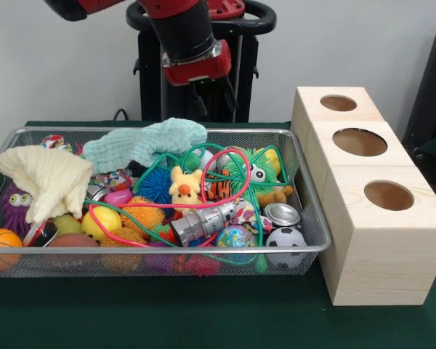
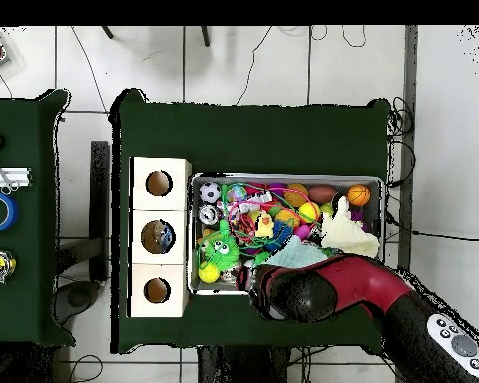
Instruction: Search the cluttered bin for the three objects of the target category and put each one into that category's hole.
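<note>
The bin (image 1: 167, 251) of silver wire mesh sits left of centre, heaped with toys and cloths. It also shows in the overhead view (image 2: 283, 179). Three pale wooden boxes (image 1: 378, 269) stand in a row to its right, each with a round hole: near (image 1: 388, 195), middle (image 1: 360, 142), far (image 1: 338, 103). My gripper (image 1: 214, 100) hangs above the bin's far rim, over a mint cloth (image 1: 145, 143), open and empty. In the overhead view my arm (image 2: 328, 289) covers the gripper.
In the bin lie a cream cloth (image 1: 51, 178), a yellow plush (image 1: 184, 185), a silver cylinder (image 1: 203, 222), a soccer ball (image 1: 285, 240), a basketball (image 1: 1, 243), spiky balls and looping cords. Something blue lies in the middle hole (image 2: 164, 237).
</note>
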